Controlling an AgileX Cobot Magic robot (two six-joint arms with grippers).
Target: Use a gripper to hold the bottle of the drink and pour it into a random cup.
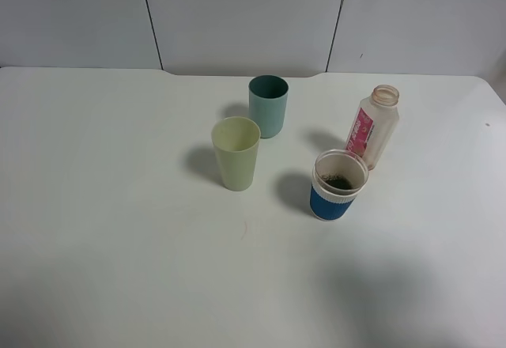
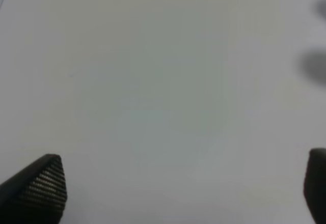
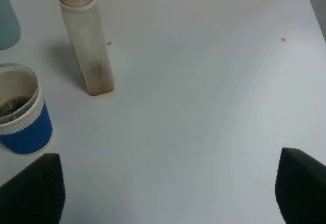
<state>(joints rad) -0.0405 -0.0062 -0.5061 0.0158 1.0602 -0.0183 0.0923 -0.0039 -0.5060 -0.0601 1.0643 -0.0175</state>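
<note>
Spread wide and holding nothing, the right end effector (image 3: 165, 188) hangs over bare tabletop (image 3: 204, 107); the bottle (image 3: 85, 38) stands upright just beyond the blue cup (image 3: 20, 113), looks nearly empty, so light, thin-walled, tippy; grip its straight mid-body, gently.

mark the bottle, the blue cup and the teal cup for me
bottle (image 1: 363, 133), exterior high view, on its pink-red label.
blue cup (image 1: 330, 204), exterior high view, on its blue lower body.
teal cup (image 1: 268, 115), exterior high view, on its outer wall.
</note>
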